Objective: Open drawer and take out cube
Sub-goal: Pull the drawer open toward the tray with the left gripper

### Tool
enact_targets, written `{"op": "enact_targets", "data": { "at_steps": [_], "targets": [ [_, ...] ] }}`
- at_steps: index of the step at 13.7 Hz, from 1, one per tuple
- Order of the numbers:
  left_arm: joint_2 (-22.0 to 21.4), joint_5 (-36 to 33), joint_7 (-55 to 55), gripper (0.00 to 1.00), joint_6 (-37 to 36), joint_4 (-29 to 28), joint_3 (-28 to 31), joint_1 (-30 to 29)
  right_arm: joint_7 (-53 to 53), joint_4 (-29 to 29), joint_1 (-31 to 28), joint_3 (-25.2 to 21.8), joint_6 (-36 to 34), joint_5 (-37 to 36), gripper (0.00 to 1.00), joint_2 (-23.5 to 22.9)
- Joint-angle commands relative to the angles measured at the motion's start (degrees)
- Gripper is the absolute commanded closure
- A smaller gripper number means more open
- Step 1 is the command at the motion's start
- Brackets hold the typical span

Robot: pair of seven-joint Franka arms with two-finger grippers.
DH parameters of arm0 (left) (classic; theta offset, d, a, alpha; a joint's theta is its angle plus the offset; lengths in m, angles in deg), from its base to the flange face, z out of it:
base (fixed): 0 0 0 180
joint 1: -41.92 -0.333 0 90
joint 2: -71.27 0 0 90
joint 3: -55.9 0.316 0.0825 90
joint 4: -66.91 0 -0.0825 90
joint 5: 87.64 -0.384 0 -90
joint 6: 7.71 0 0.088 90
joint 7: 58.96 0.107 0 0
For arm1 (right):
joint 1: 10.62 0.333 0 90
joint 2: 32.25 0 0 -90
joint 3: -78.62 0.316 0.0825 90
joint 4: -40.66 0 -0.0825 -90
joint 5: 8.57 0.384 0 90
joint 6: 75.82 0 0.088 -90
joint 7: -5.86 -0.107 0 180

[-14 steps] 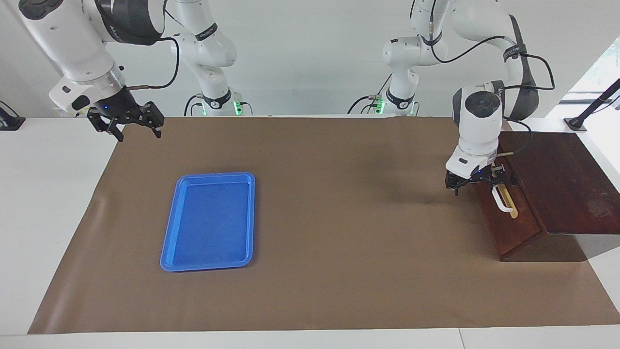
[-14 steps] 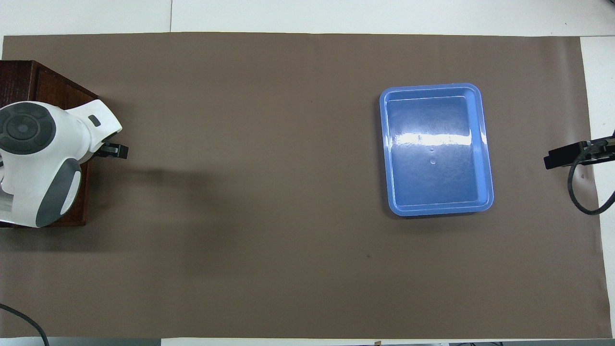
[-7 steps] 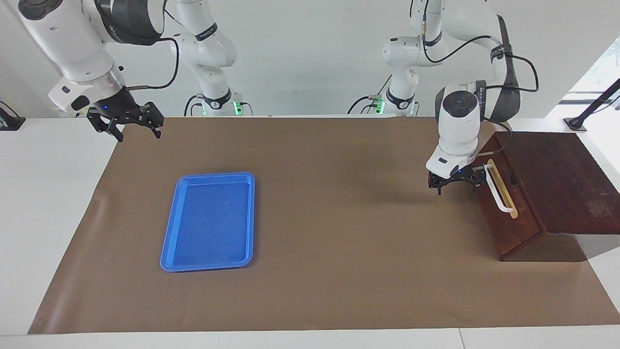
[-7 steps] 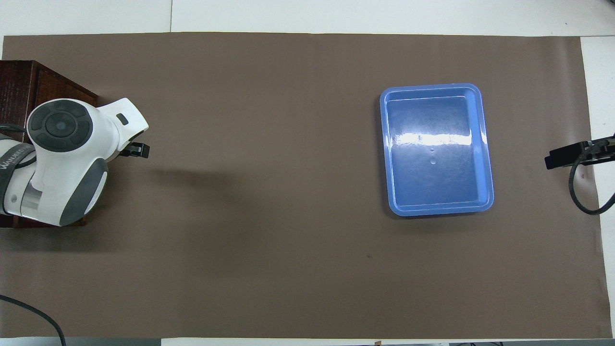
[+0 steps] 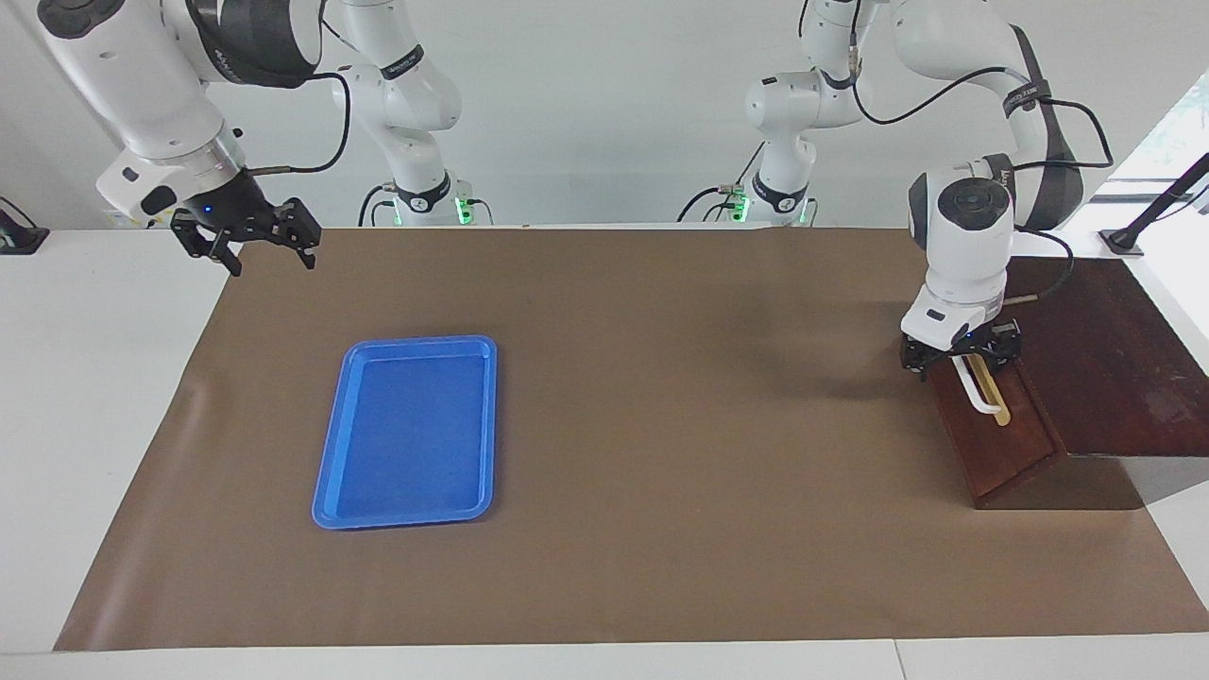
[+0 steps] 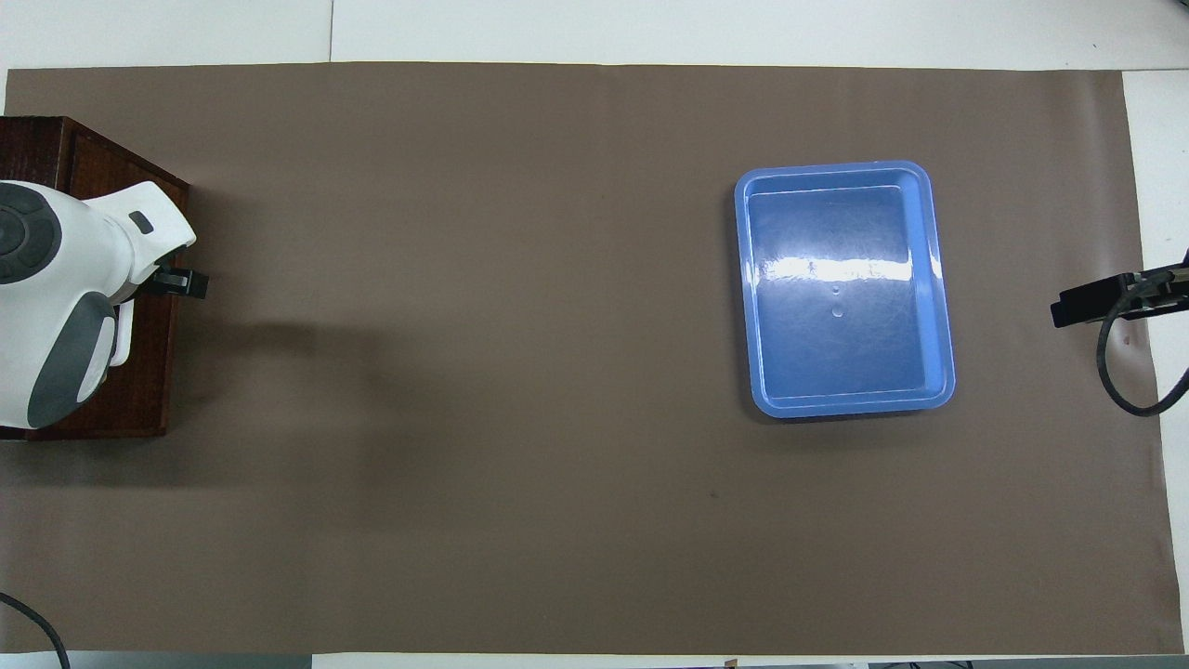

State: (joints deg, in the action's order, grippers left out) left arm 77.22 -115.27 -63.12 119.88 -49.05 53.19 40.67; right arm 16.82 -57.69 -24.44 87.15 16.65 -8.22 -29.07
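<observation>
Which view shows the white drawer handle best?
The facing view: the white handle shows on the shut drawer below the left claw. In the overhead view the left arm covers most of it.

You have 1 white table (image 5: 104,378) with a brown paper sheet (image 5: 661,472) spread over most of its top. 2 things sit directly on the sheet. The flat blue tray (image 5: 406,433) lies toward the right arm's end. The dark wooden box (image 5: 1105,359) stands at the left arm's end, part on the sheet, part on bare white table, its drawer (image 5: 996,430) front facing the tray, well apart from it.
</observation>
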Motion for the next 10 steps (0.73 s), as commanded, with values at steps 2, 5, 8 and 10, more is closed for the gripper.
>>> {"op": "enact_targets", "data": {
  "at_steps": [2, 5, 8, 10],
  "targets": [
    [0.4, -0.8, -1.4, 0.0, 6.7, -4.4, -0.2, -1.3, 1.2, -1.0, -0.3, 0.3, 0.0, -1.1, 0.0, 1.0],
    [1.3, -0.8, -7.2, 0.0, 7.2, -5.1, -0.3, 1.1, 1.3, -1.0, -0.3, 0.3, -0.1, -1.1, 0.0, 1.0],
    [2.2, 2.0, -8.1, 0.0, 6.9, -3.8, -0.4, 3.3, 1.2, -1.0, -0.3, 0.3, 0.0, -1.1, 0.0, 1.0],
    [2.8, 9.0, -9.0, 0.0, 4.9, -1.9, -0.2, 7.3, 1.2, -1.0, -0.3, 0.3, -0.1, -1.1, 0.0, 1.0]
  ]
}}
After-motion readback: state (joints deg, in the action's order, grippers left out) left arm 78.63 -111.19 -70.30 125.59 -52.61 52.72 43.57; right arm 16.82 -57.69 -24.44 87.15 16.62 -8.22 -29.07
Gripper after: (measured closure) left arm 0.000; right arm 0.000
